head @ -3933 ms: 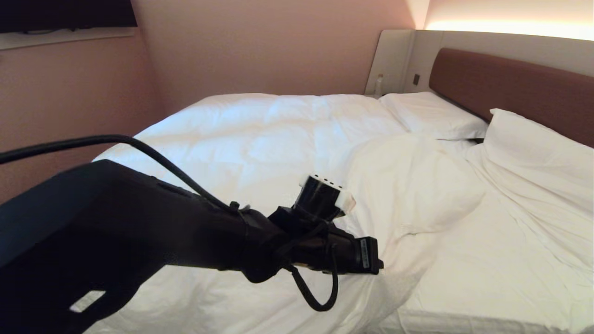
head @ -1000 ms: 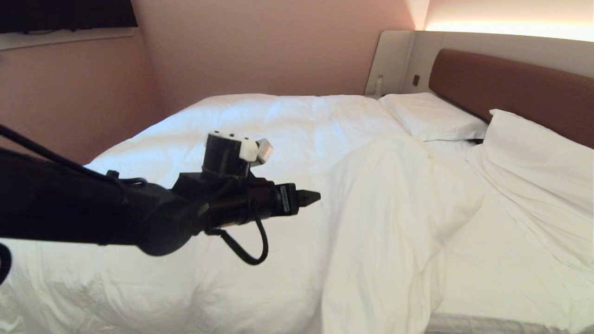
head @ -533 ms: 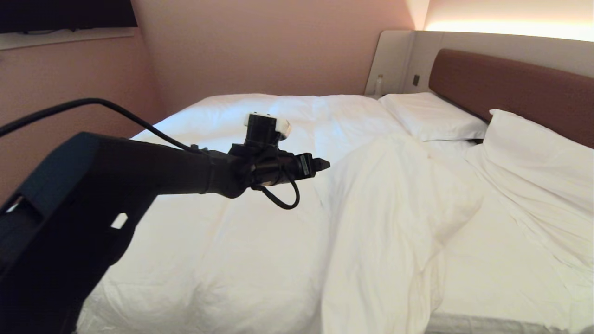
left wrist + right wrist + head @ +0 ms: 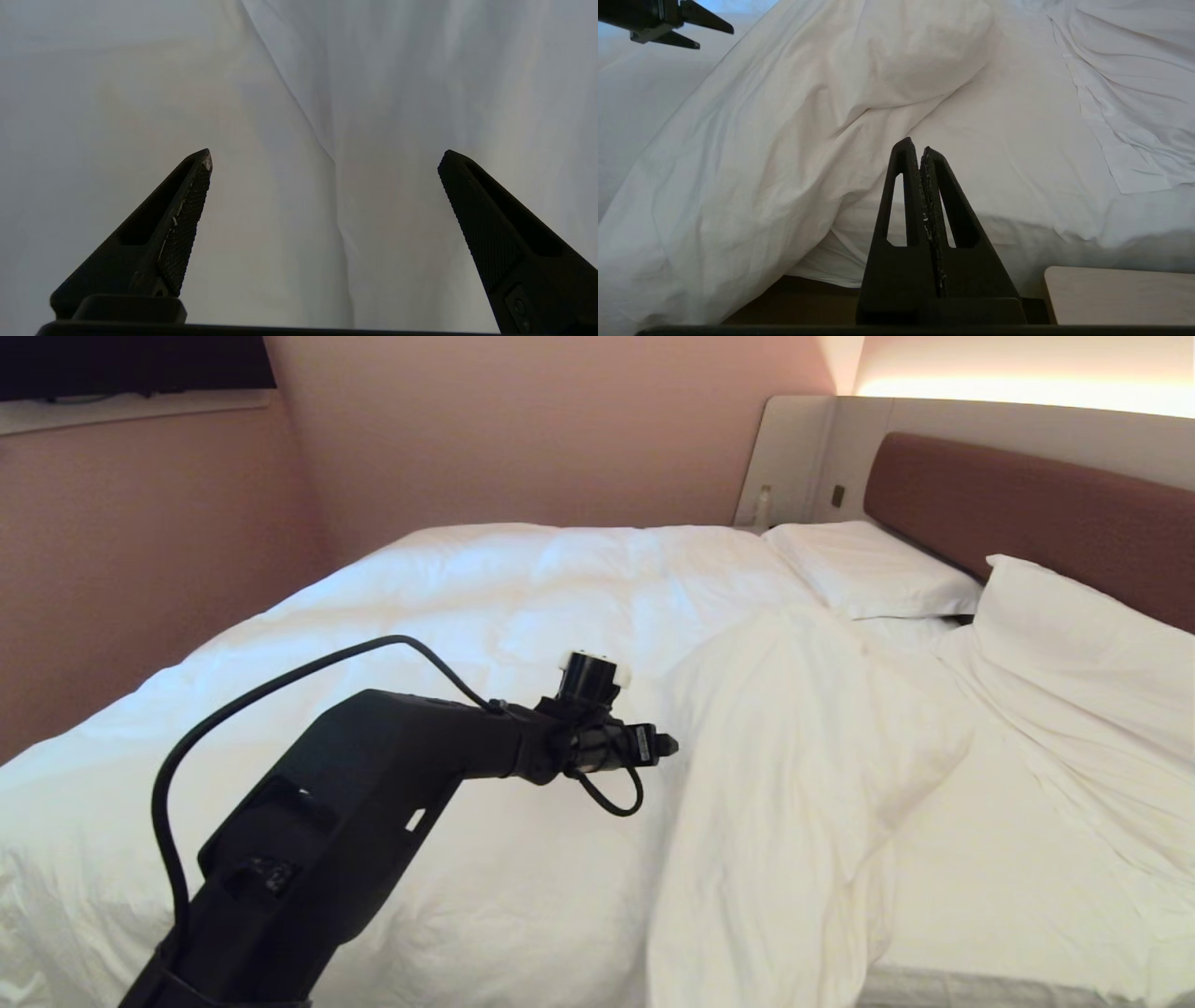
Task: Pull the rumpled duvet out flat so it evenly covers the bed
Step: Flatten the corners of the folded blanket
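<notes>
Duvet (image 4: 523, 616) lies flat over the left and far part of the bed (image 4: 980, 896), but its right edge is folded back on itself in a thick ridge (image 4: 794, 756) running from near the pillows (image 4: 873, 569) to the near side, leaving the bare sheet (image 4: 1008, 859) exposed on the right. I judge it soft, puffy, light and bulky; it should drag easily but bunch. Best hold: pinch the ridge's loose edge, several layers deep. My left gripper (image 4: 665, 744) hovers just left of the ridge, jaws spread wide, empty. My right gripper (image 4: 922, 154) is parked low at the near side, clenched on nothing. No readable labels or writing anywhere.
</notes>
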Controlling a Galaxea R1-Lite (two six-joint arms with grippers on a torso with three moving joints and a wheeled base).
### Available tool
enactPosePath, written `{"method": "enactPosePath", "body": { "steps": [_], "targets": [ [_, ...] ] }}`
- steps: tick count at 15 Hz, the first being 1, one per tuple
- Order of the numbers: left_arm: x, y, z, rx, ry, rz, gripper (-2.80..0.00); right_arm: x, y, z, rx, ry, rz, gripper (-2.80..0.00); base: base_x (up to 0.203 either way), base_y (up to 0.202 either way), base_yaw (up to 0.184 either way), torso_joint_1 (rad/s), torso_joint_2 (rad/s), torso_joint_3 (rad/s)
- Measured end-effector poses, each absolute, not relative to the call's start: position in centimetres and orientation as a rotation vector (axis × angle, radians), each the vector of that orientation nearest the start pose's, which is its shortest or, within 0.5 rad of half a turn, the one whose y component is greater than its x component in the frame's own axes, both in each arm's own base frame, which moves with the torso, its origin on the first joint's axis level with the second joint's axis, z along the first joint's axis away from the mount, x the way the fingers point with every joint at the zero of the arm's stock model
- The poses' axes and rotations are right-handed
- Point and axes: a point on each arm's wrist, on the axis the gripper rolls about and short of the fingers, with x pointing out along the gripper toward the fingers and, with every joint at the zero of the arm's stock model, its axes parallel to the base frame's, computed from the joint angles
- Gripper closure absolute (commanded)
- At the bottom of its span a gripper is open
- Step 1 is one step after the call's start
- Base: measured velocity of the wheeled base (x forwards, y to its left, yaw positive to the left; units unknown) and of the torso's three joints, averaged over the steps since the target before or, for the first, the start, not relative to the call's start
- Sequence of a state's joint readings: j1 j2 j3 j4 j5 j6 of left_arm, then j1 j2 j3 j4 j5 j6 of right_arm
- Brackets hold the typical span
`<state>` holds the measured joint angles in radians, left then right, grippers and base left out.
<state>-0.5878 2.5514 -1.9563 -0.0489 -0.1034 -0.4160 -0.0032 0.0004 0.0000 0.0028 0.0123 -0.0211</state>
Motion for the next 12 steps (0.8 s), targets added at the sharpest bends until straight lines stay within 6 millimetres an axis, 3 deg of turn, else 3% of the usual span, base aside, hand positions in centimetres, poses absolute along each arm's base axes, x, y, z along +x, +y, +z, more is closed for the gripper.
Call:
{"method": "enactPosePath", "body": {
  "steps": [7, 12],
  "targets": [
    [40.8, -33.5, 6.8, -0.263, 0.686, -0.643, -2.80, -2.3, 0.0, 7.5, -0.021, 0.002, 0.009, 0.00, 0.000, 0.000, 0.000, 0.000, 0.00, 0.000],
    [38.1, -36.6, 7.1, -0.330, 0.709, -0.701, -2.80, -2.3, 0.0, 7.5, -0.021, 0.002, 0.009, 0.00, 0.000, 0.000, 0.000, 0.000, 0.00, 0.000]
  ]
}}
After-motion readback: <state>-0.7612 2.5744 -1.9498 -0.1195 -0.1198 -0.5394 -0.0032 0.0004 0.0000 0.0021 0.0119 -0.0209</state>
